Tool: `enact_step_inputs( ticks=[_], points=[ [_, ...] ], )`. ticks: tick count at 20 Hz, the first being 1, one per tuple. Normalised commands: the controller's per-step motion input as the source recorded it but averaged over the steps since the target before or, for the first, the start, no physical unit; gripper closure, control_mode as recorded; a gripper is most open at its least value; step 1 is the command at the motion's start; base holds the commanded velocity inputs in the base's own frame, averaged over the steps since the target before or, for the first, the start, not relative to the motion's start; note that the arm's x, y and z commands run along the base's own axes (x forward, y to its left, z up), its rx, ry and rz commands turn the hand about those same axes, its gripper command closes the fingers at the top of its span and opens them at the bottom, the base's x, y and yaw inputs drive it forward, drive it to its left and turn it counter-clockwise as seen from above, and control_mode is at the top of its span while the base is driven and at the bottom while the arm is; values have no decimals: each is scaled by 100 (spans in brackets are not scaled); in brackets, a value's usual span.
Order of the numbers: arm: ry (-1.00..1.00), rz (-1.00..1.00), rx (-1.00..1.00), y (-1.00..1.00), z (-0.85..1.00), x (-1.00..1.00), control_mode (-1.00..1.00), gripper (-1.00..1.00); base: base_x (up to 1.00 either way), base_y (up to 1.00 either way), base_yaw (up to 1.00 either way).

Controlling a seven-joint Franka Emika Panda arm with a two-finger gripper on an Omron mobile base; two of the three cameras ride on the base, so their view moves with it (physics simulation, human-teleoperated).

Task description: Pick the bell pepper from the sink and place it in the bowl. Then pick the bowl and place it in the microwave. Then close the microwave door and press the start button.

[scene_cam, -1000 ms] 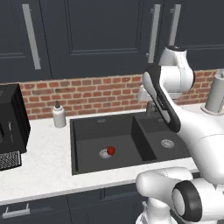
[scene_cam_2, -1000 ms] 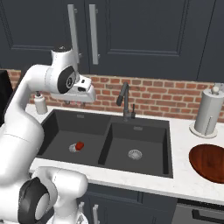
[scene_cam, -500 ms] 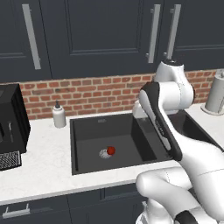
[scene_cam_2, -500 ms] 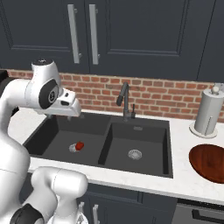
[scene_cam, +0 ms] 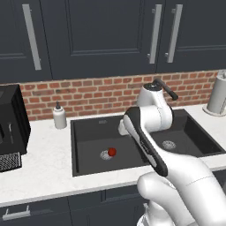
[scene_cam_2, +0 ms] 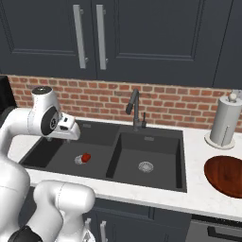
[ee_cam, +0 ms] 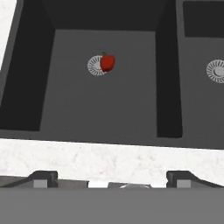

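Bell pepper (ee_cam: 107, 62) lies on floor of sink (ee_cam: 100, 109), left basin, touching round drain (ee_cam: 95, 65), stem up-left in hand view. Fingers (ee_cam: 112, 177) spread wide, empty, over near rim; pepper ahead and below, slightly left.

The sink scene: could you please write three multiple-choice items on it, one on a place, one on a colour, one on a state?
1. Where does the bell pepper lie?
A. in the bowl
B. by a drain in the sink
C. on the counter

2. What colour is the bowl?
A. reddish-brown
B. white
C. blue

3. How does the hand stand?
A. shut on the pepper
B. open, above the sink's front edge
C. shut on the faucet

Key: 1 B, the pepper rests against the round drain of one basin; 2 A, the bowl on the counter shows that colour; 3 B, the hand view shows both fingertips spread wide with nothing between them.
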Motion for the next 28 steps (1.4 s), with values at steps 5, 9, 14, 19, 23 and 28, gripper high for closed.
enact_step_inputs(
  ticks=[5,9,14,19,23,28],
  points=[
    [5,0,-5,14,-63,52,-100,-100,0,0,0],
    [7,0,-3,9,-47,64,-100,-100,0,0,0],
    [13,0,0,10,-30,64,-100,-100,0,0,0],
    [4,0,0,4,-28,58,-100,-100,0,0,0],
    [1,0,0,16,-31,52,-100,-100,0,0,0],
    [2,0,-3,20,-35,49,-100,-100,0,0,0]
  ],
)
